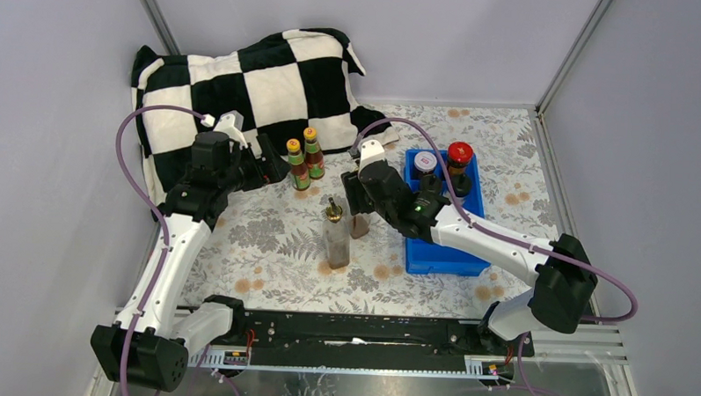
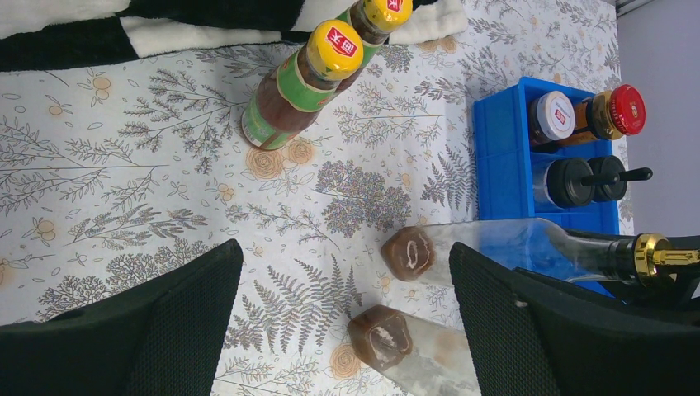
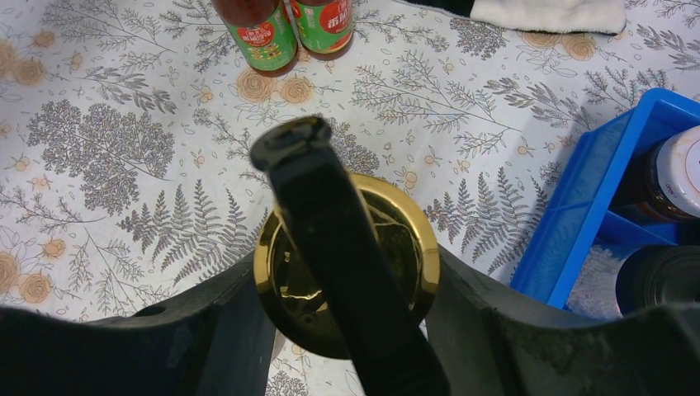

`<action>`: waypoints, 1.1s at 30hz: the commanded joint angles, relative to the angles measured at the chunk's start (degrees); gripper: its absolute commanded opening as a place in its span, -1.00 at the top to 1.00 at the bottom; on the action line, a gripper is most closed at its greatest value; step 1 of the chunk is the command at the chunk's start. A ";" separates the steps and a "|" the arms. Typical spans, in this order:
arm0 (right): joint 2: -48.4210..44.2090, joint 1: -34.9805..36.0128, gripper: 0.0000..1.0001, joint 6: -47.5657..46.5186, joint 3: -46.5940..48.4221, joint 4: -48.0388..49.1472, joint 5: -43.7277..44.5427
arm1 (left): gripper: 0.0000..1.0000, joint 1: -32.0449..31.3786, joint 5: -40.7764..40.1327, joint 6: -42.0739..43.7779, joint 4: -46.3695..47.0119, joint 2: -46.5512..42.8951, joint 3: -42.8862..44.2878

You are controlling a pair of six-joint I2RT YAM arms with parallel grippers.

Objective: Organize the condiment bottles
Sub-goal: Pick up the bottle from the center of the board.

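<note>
My right gripper [image 1: 357,201] [image 3: 347,276] is shut on a tall clear bottle [image 1: 360,225] [image 2: 503,246], its fingers pressed against both sides below the gold collar [image 3: 347,272]. A second tall gold-spouted bottle [image 1: 335,240] [image 2: 396,345] stands just in front of it. Two orange-capped sauce bottles [image 1: 295,165] [image 2: 295,89] stand side by side further back. My left gripper [image 1: 273,167] [image 2: 345,252] hangs open next to them, holding nothing. In the blue tray [image 1: 442,254] stand a white-lidded jar [image 1: 426,162], a red-lidded jar [image 1: 458,153] and two black-capped shakers [image 2: 571,181].
A black-and-white checkered blanket [image 1: 245,80] lies at the back left, right behind the left gripper. The blue tray's near compartments [image 3: 594,206] hold nothing. Grey walls close in the floral tablecloth [image 1: 266,239] on three sides.
</note>
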 commanded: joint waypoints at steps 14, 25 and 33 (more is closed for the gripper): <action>-2.25 -0.41 -0.08 -5.32 3.99 -1.57 5.70 | -0.98 -0.42 -0.41 0.49 0.97 -0.69 -0.50; -4.93 -0.75 -0.07 -6.16 8.29 -3.23 7.35 | -0.97 -0.42 -0.43 0.62 1.03 -0.52 -0.16; -6.47 -2.39 -0.07 -5.62 11.13 -4.71 7.11 | -0.97 -0.42 -0.17 0.53 0.96 -0.14 0.10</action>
